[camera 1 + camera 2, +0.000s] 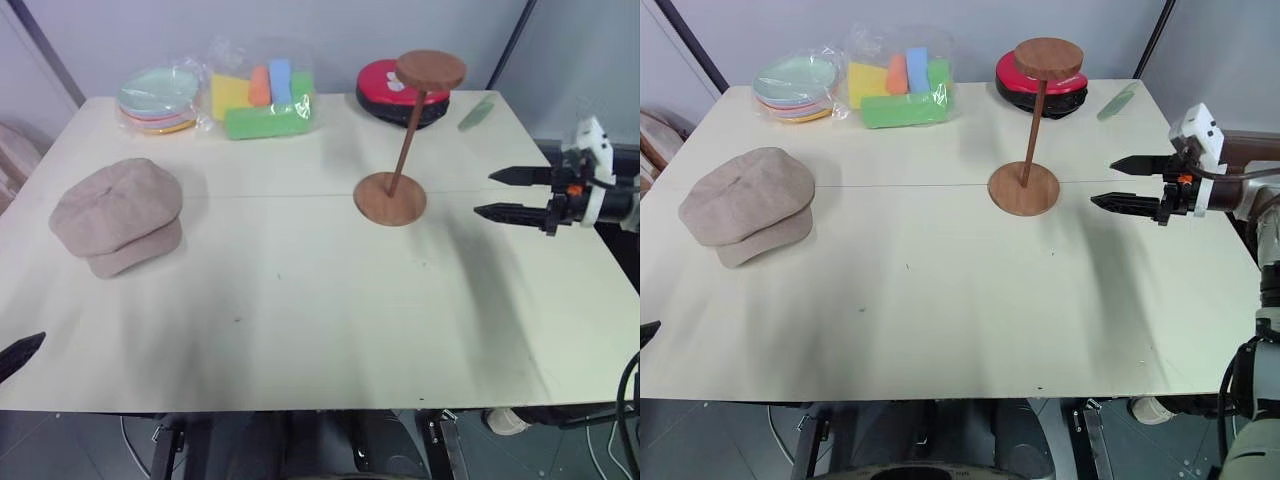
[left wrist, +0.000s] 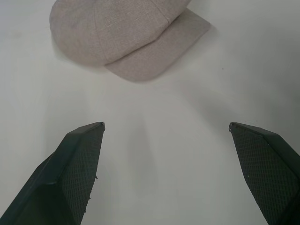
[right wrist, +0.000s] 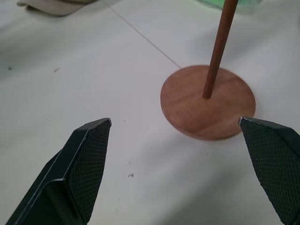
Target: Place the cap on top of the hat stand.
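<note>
The beige-pink cap (image 1: 118, 213) lies flat on the left side of the white table (image 1: 300, 330), its brim toward the front edge. The reddish-brown hat stand (image 1: 405, 140) stands upright at the middle right, its top disc bare. My right gripper (image 1: 483, 194) hovers open just right of the stand's round base (image 3: 208, 103), pointing at it, with nothing between its fingers. My left gripper (image 2: 166, 124) is open and empty over the table's front left, and the cap (image 2: 122, 37) lies a short way ahead of it.
Along the table's back edge sit a stack of pastel plates (image 1: 158, 98), a clear bag of coloured foam blocks (image 1: 262, 95), a red-and-black round disc (image 1: 395, 90) behind the stand, and a small green piece (image 1: 476, 112).
</note>
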`<control>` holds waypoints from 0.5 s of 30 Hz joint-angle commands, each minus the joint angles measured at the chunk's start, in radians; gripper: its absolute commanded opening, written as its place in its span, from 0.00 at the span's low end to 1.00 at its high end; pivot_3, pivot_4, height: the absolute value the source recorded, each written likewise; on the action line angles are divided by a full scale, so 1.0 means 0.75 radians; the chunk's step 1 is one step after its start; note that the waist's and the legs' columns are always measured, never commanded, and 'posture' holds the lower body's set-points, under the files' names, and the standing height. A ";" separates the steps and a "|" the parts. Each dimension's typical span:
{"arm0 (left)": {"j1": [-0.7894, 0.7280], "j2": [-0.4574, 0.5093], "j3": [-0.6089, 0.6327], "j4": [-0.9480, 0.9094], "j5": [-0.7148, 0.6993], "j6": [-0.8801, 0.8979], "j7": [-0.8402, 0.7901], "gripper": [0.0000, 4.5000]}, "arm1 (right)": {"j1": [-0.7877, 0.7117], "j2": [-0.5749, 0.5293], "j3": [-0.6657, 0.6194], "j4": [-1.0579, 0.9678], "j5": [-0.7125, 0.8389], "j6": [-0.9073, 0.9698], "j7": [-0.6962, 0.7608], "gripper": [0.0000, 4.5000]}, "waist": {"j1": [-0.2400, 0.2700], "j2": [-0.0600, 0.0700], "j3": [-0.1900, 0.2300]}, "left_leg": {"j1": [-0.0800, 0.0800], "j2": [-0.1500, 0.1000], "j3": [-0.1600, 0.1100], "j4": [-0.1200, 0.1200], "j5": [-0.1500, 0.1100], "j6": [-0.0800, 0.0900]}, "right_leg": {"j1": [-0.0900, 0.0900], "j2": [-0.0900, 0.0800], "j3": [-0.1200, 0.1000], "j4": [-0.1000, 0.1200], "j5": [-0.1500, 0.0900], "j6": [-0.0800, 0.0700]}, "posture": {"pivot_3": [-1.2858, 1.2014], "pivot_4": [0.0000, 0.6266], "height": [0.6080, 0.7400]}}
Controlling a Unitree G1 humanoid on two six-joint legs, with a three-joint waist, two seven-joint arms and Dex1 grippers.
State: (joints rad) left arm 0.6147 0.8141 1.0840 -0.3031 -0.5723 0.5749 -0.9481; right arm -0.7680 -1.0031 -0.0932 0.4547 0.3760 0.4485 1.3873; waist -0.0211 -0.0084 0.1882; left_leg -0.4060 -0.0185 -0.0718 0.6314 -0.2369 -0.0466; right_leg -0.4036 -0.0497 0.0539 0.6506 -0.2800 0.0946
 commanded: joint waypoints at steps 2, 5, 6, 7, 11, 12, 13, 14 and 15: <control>-0.014 0.006 0.018 -0.017 0.016 -0.030 0.014 0.98 | -0.011 -0.007 -0.029 -0.040 0.012 -0.007 0.005 1.00 | 0.001 0.000 0.000 | 0.000 0.000 0.000 0.000 0.000 0.000 | 0.000 0.000 0.000 0.000 0.000 0.000 | 0.52 0.24 1.00; -0.033 0.018 0.016 -0.015 0.020 -0.024 0.027 0.98 | -0.004 -0.007 -0.036 -0.043 0.012 -0.013 0.000 1.00 | 0.000 0.000 0.000 | 0.000 0.000 0.000 0.000 0.000 0.000 | 0.000 0.000 0.000 0.000 0.000 0.000 | 0.52 0.24 1.00; -0.035 0.021 0.013 -0.016 0.027 -0.028 0.026 0.98 | -0.002 -0.007 -0.038 -0.044 0.013 -0.013 -0.002 1.00 | 0.000 0.000 0.000 | 0.000 0.000 0.000 0.000 0.000 0.000 | 0.000 0.000 0.000 0.000 0.000 0.000 | 0.52 0.24 1.00; -0.037 0.023 0.009 -0.018 0.034 -0.031 0.026 0.98 | 0.001 -0.006 -0.041 -0.048 0.015 -0.014 -0.004 1.00 | 0.000 0.000 0.000 | 0.000 0.000 0.000 0.000 0.000 0.000 | 0.000 0.000 0.000 0.000 0.000 0.000 | 0.52 0.24 1.00; -0.059 0.033 -0.005 -0.028 0.032 -0.011 0.033 0.99 | 0.024 -0.012 -0.049 -0.083 0.031 0.019 -0.011 1.00 | 0.000 0.000 0.000 | 0.000 0.000 0.000 0.000 0.000 0.000 | 0.000 0.000 0.000 0.000 0.000 0.000 | 0.52 0.24 1.00; -0.074 0.038 -0.013 -0.039 0.036 -0.017 0.042 0.99 | 0.033 -0.018 -0.053 -0.104 0.045 0.054 -0.009 1.00 | 0.000 0.000 0.000 | 0.000 0.000 0.000 0.000 0.000 0.000 | 0.000 0.000 0.000 0.000 0.000 0.000 | 0.52 0.24 1.00; -0.089 0.044 -0.033 -0.056 0.061 -0.039 0.058 0.99 | 0.048 -0.024 -0.060 -0.131 0.059 0.080 -0.004 1.00 | 0.000 0.000 0.000 | 0.000 0.000 0.000 0.000 0.000 0.000 | 0.000 0.000 0.000 0.000 0.000 0.000 | 0.52 0.24 1.00; -0.103 0.053 -0.070 -0.080 0.116 -0.082 0.084 0.99 | 0.071 -0.028 -0.070 -0.173 0.070 0.092 -0.007 1.00 | 0.003 0.000 0.000 | 0.000 0.000 0.000 0.000 0.000 0.000 | 0.000 0.000 0.000 0.000 0.000 0.000 | 0.52 0.24 1.00; -0.113 0.063 -0.120 -0.108 0.190 -0.142 0.111 0.99 | 0.092 -0.030 -0.079 -0.214 0.079 0.106 -0.017 1.00 | 0.006 0.000 0.000 | 0.000 0.000 0.000 0.000 0.000 0.000 | 0.000 0.000 0.000 0.000 0.000 0.000 | 0.52 0.24 1.00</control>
State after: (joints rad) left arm 0.5356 0.8360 1.0224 -0.3396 -0.4944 0.5295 -0.8933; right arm -0.6995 -1.0036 -0.1086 0.3577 0.4041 0.5137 1.3786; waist -0.0165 -0.0084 0.1882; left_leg -0.4061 -0.0188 -0.0719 0.6317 -0.2369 -0.0466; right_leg -0.4034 -0.0500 0.0541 0.6507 -0.2798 0.0949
